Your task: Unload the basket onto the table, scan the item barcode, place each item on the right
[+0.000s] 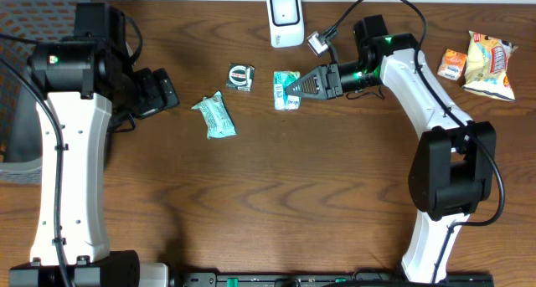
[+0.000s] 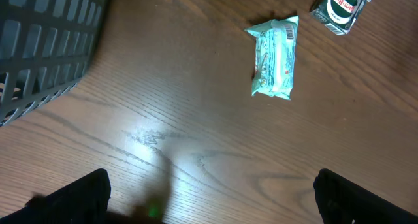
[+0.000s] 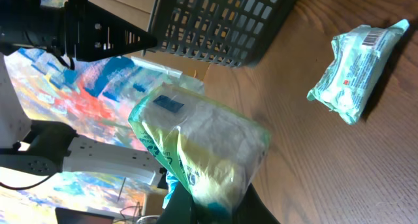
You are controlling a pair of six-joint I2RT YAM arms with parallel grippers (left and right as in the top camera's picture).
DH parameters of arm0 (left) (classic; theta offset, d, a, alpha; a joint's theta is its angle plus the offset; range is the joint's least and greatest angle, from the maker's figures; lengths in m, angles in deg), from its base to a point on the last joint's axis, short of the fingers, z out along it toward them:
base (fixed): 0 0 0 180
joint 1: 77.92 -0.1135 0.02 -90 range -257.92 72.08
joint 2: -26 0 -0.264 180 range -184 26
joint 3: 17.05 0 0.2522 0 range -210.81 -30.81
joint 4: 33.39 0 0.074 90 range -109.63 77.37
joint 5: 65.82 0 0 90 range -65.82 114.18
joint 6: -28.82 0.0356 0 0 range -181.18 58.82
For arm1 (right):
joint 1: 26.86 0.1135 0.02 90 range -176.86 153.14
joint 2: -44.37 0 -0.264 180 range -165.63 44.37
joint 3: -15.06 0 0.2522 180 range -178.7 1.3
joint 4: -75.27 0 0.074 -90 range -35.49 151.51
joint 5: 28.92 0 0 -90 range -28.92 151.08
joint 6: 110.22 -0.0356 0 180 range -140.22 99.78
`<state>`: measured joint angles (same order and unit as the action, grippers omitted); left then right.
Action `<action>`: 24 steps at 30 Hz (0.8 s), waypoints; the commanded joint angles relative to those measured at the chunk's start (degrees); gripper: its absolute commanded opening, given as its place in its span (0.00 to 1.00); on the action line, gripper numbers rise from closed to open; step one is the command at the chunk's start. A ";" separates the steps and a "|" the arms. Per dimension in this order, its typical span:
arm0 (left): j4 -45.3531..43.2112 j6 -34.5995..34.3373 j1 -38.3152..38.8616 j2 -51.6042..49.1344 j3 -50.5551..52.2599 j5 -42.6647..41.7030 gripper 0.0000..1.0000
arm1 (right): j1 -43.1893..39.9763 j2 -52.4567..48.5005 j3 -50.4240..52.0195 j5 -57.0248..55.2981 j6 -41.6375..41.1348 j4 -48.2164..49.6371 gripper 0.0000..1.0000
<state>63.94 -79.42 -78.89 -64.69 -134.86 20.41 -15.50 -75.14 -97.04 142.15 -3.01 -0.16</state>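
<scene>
While right hand (image 1: 293, 88) grips green packet (image 1: 281, 79) just below scanner (image 1: 285, 17), dark pouch (image 1: 240, 76) & teal bar (image 1: 214, 115) lie left of scanner. Left hand (image 1: 163, 93), wide open, sits further left by basket (image 1: 25, 19). Open tabletop (image 1: 276, 203) well below.

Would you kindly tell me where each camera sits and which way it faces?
Overhead: above the table, looking straight down; the left arm and right arm show, left hand open, right hand shut on the green packet.
Left wrist: on the left arm, looking down at the wood; its two dark fingers frame the bottom corners.
Right wrist: on the right arm, looking sideways across the table toward the basket; the held packet fills the middle.
Shared: both wrist views show the teal bar.
</scene>
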 commanded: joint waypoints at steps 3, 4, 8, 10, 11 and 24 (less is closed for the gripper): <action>0.15 -0.72 -0.09 -0.13 0.26 0.13 0.98 | 0.59 0.90 0.00 -3.48 -0.02 -0.13 0.01; 0.15 -0.72 -0.09 -0.13 0.26 0.13 0.98 | 0.79 0.90 0.00 -5.46 -1.07 -0.13 0.01; 0.15 -0.72 -0.09 -0.13 0.26 0.13 0.98 | 3.10 0.90 0.00 -27.34 -8.98 0.17 0.01; 0.15 -0.74 -0.09 -0.13 0.26 0.13 0.98 | 5.42 0.90 0.00 -46.75 -16.87 0.35 0.01; 0.15 -0.74 -0.09 -0.13 0.26 0.13 0.98 | 6.56 0.90 0.00 -55.01 -20.09 0.44 0.01; 0.15 -0.74 -0.09 -0.13 0.26 0.13 0.98 | 12.70 -0.66 -8.26 -84.74 -21.97 8.48 0.01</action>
<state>63.94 -79.42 -78.89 -64.69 -134.86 20.41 -2.02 -75.29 -99.29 63.67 -24.41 7.80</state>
